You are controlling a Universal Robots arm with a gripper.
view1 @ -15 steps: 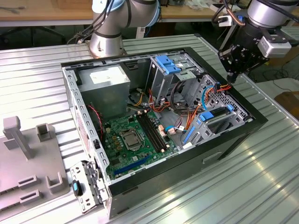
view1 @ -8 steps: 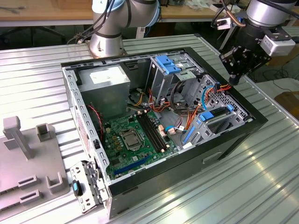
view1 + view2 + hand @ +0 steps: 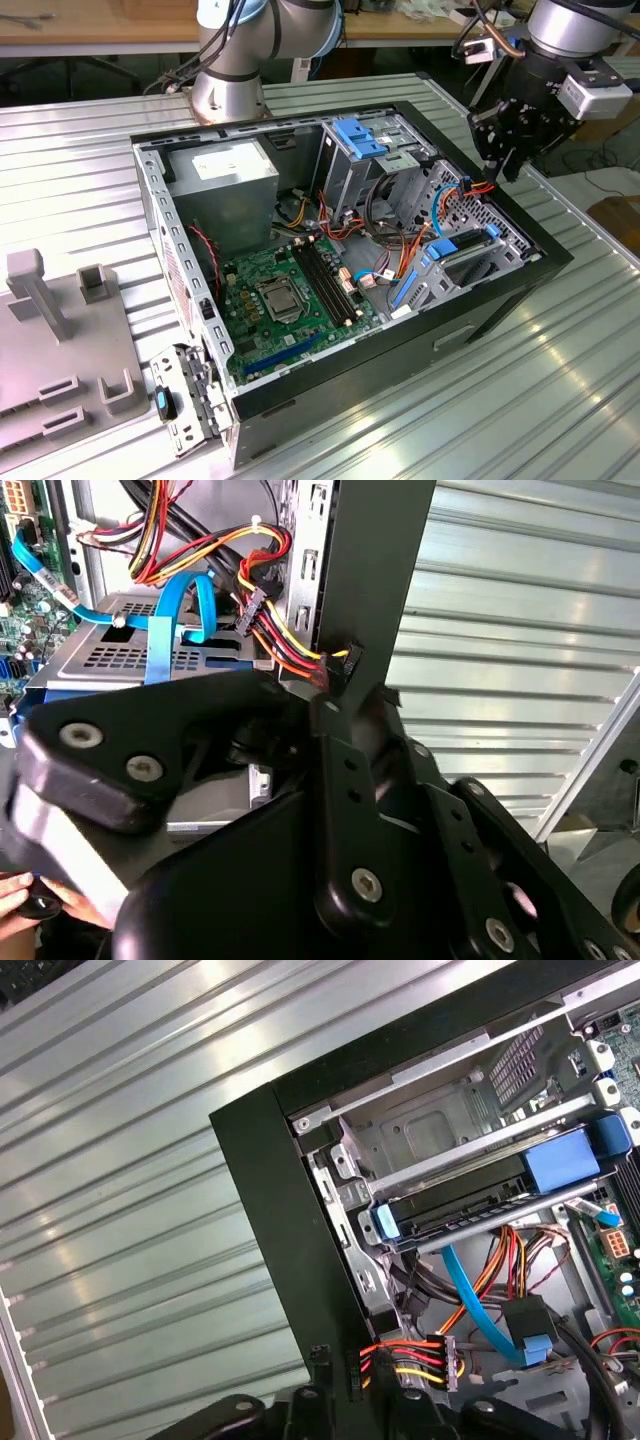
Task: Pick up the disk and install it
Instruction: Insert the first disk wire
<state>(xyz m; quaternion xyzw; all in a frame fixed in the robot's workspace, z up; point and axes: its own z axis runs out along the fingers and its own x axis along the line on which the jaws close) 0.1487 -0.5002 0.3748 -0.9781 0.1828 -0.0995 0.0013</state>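
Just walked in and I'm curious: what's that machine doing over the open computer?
A robot arm's hand hangs over the corner of an open computer case, at the exterior view's right, beside a bundle of coloured wires. In the first wrist view, the blue-framed disk lies in a metal bay inside the case.

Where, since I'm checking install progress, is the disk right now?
In the exterior view the disk lies inside the computer case, close to its wall on the exterior view's right, next to the orange cables, with the gripper hovering above that wall.
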